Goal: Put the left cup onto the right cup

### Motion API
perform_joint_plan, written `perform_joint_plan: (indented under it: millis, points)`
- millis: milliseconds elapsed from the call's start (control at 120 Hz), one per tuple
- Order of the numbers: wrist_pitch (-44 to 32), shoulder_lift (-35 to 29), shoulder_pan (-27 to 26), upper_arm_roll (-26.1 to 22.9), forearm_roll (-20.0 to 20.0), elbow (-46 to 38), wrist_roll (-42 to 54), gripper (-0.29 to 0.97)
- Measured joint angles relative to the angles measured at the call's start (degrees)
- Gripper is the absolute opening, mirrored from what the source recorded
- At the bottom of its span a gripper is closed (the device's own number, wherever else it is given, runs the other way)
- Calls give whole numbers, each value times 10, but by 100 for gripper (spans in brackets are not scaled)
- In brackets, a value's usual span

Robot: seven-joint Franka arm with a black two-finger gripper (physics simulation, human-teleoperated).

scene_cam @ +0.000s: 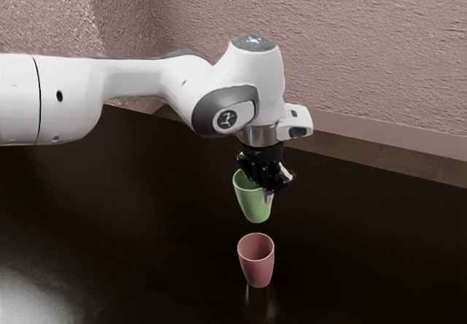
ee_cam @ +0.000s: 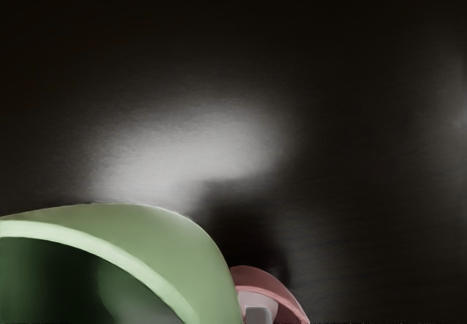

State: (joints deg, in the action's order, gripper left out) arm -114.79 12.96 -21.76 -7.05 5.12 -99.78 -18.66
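A green cup (scene_cam: pixel 252 198) hangs in the air, slightly tilted, with my gripper (scene_cam: pixel 267 185) shut on its rim. Directly below it, a short gap away, a pink cup (scene_cam: pixel 256 259) stands upright on the dark table (scene_cam: pixel 131 214). In the wrist view the green cup (ee_cam: pixel 124 265) looms large and blurred just under my hand, and part of the pink cup's rim (ee_cam: pixel 266 295) peeks out beside it.
The dark glossy table stretches around the pink cup, with a bright reflection (ee_cam: pixel 190 149) on its surface. A rough pinkish wall (scene_cam: pixel 350 39) rises behind the table's far edge.
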Motion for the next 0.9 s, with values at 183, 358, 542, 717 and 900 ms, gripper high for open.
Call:
perform_joint_plan:
  millis: [183, 358, 542, 717, 900]
  points:
    - [2, 0, 0, -15, 1, 0, -23, -10]
    - [2, 0, 0, -26, 4, 0, -42, -10]
    - [3, 0, 0, -27, 5, -1, -58, -10]
    - [3, -3, -2, -27, 5, -6, -69, -10]
    - [3, -19, -8, -26, 4, -24, -80, -10]
